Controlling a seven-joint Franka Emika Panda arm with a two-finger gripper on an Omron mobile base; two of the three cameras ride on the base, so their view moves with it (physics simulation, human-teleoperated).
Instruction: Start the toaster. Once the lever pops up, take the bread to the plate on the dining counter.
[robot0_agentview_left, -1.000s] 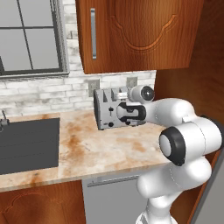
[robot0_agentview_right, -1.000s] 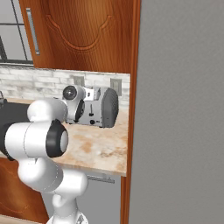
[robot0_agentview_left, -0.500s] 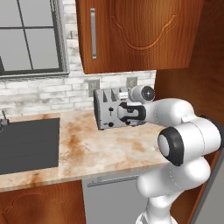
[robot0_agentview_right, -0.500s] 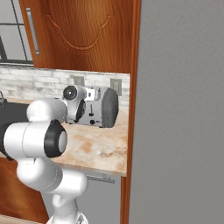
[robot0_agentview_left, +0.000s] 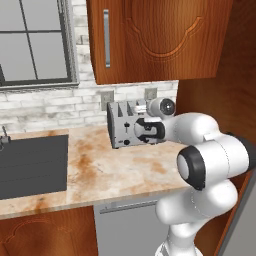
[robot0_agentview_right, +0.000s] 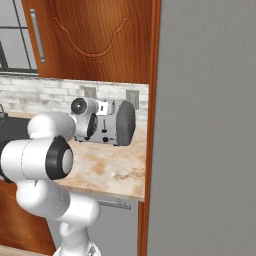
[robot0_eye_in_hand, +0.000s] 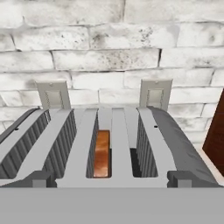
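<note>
The silver-grey toaster (robot0_agentview_left: 122, 131) stands on the marbled worktop against the brick wall, also seen from the other side as toaster (robot0_agentview_right: 119, 122). In the hand view I look down over the toaster (robot0_eye_in_hand: 120, 131) top; the bread (robot0_eye_in_hand: 102, 153), a brown-crusted slice, sits low in a middle slot. My gripper (robot0_agentview_left: 137, 131) hovers at the toaster's front face, level with its top edge. It is open, its fingertips (robot0_eye_in_hand: 37, 178) spread much less wide than the toaster, with nothing between them. The hand hides part of the toaster's front. The plate and the dining counter are out of view.
A dark sink (robot0_agentview_left: 30, 165) lies in the worktop to the left. Two wall outlets (robot0_eye_in_hand: 53, 94) sit behind the toaster. A wooden upper cabinet (robot0_agentview_left: 150, 35) hangs above, a wooden side panel (robot0_agentview_left: 215, 110) closes the right, and a tall grey wall (robot0_agentview_right: 210, 125) stands beyond.
</note>
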